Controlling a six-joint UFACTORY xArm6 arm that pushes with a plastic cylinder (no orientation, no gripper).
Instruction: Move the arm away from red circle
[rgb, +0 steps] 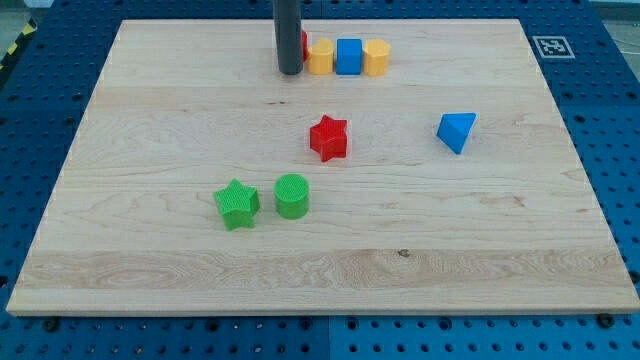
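Note:
My tip (290, 71) rests on the board near the view's top, left of centre. The red circle (304, 43) is almost wholly hidden behind the rod; only a thin red sliver shows at the rod's right edge, touching or nearly touching it. Right of it stands a row: a yellow block (320, 57), a blue cube (348, 56) and a second yellow block (376, 57).
A red star (328, 138) lies near the board's middle. A blue triangle (456, 131) lies to the right. A green star (236, 204) and a green circle (292, 196) sit side by side at lower left. The wooden board (150, 280) is edged by blue pegboard.

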